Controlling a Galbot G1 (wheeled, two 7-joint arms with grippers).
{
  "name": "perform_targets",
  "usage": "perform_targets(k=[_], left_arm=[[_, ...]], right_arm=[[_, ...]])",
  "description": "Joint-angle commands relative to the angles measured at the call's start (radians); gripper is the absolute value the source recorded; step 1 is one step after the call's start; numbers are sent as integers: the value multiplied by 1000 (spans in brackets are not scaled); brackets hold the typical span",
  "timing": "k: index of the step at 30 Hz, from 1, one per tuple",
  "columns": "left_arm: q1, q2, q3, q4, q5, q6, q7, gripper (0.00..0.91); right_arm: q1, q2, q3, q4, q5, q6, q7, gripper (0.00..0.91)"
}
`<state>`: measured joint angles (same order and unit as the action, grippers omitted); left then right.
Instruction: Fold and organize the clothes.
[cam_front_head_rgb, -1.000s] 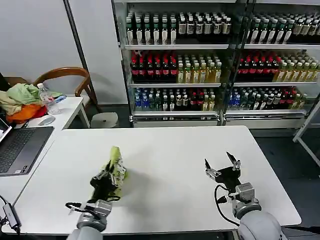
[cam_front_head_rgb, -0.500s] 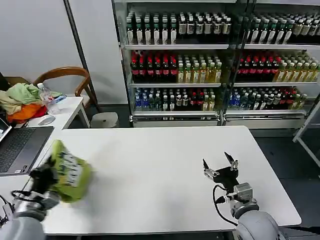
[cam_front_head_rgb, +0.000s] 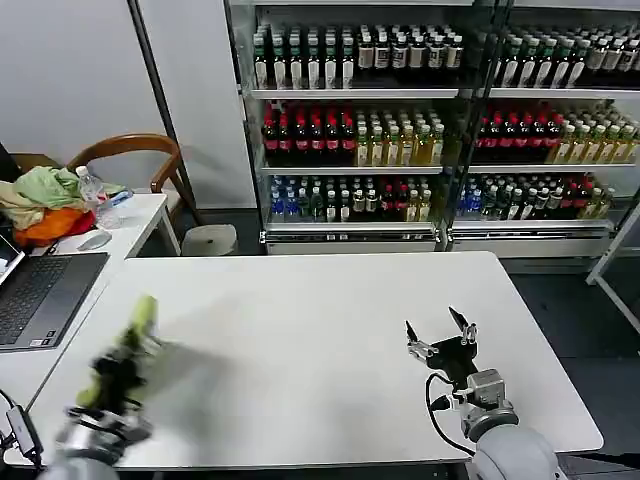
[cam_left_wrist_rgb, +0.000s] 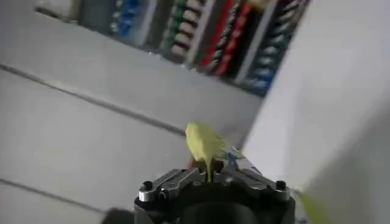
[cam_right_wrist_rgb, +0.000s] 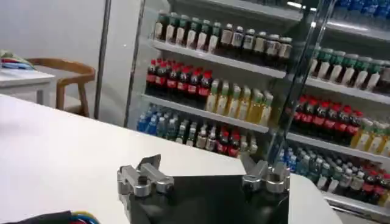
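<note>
Since a moment ago, the bunched lime T-shirt (cam_front_head_rgb: 138, 330) has swung a little toward the middle, above the white bench's (cam_front_head_rgb: 320, 340) left edge, clamped in the left claw (cam_left_wrist_rgb: 210, 175). Right claw (cam_front_head_rgb: 440, 338) hovers spread wide, empty, near the bench's right front.

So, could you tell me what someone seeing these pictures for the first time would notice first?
Probably the lime yellow-green T-shirt, bunched into a wad in the left gripper above the near left part of the white table. Next, the right gripper, which hovers open and empty over the table's near right side. Behind the table, shelves of bottled drinks fill the background.
</note>
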<state>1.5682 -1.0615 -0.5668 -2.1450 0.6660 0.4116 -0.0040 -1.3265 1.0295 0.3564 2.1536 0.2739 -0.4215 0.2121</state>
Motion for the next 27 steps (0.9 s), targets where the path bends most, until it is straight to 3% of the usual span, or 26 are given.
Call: perform_targets(k=[1,6,12,27], left_arm=[[-86,-183,406,9,-100,35,-58,50],[-199,-183,377,-1,-478,158,-142,50],[-291,-235,414,23,-927,166,-283,50],[-454,-394,440,188,-1214,139,-355,50]], right_arm=[[-2,-1,6,6,-1,-2,0,907],[7,-1,1,2,-1,-2,0,907],[17,-2,4,-6,0,-2,-1,907],[42,0,7,-24,-1,-6,-9,907]])
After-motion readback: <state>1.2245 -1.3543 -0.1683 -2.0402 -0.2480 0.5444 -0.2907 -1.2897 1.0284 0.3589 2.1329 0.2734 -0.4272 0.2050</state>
